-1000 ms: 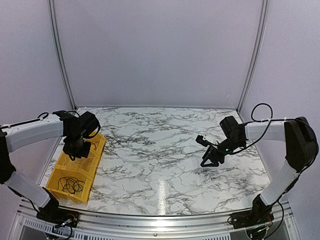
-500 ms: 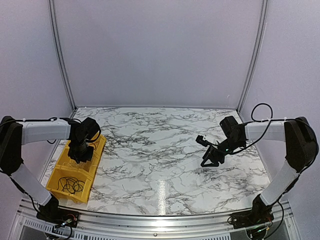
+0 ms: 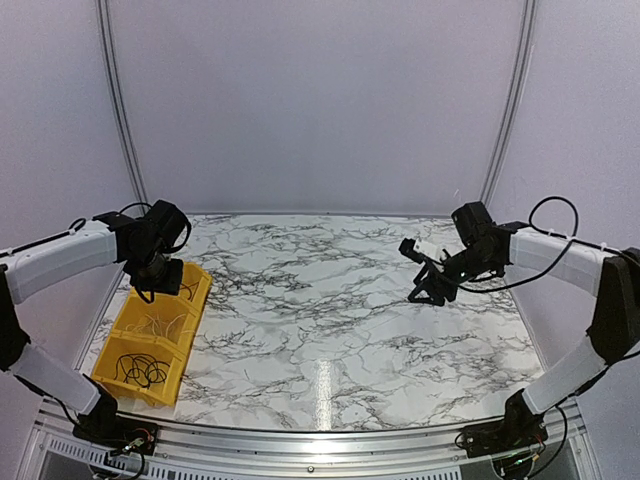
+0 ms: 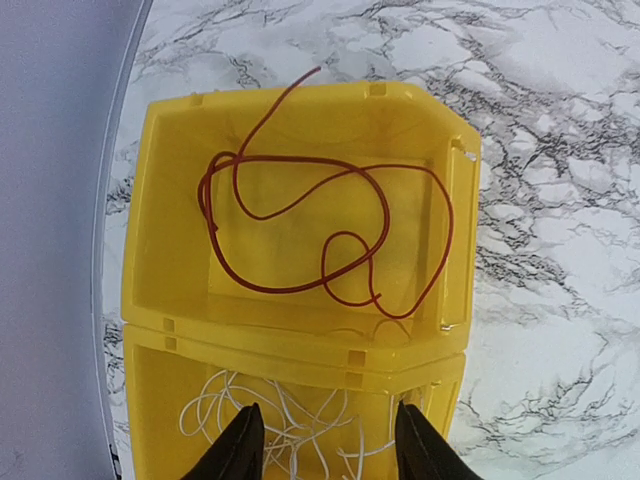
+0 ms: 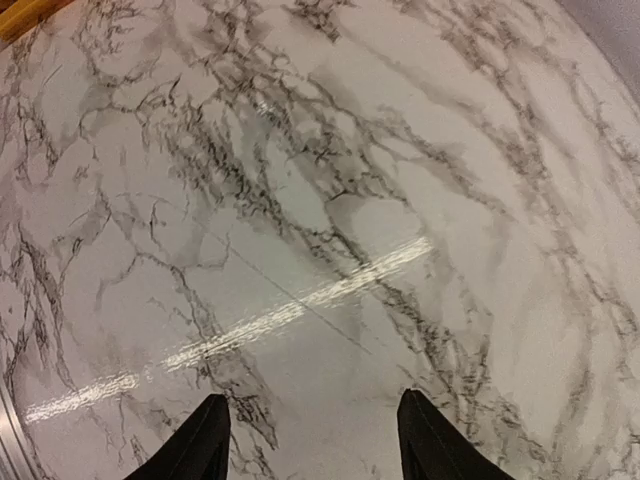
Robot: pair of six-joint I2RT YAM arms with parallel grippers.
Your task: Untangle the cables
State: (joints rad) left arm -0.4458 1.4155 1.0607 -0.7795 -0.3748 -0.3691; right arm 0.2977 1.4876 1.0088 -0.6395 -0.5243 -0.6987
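Note:
The black cables (image 3: 143,370) lie in loose loops in the near compartment of a yellow bin (image 3: 112,345) at the table's left. They do not show in either wrist view. My left gripper (image 3: 160,280) hovers above the bin's far end, open and empty. In the left wrist view its gripper (image 4: 325,455) hangs over a red cable (image 4: 320,230) in one compartment and white cables (image 4: 290,430) in the adjoining one. My right gripper (image 3: 430,293) is open and empty above bare marble on the right; the right wrist view (image 5: 315,445) shows only tabletop between its fingers.
The yellow bin (image 4: 300,345) has three compartments in a row near the left wall rail (image 3: 120,130). The marble table (image 3: 320,300) stretches between the arms. Walls enclose the back and both sides.
My left gripper dipped into the bin's far end and has risen out, empty. My right gripper has lifted and moved toward the back of the table.

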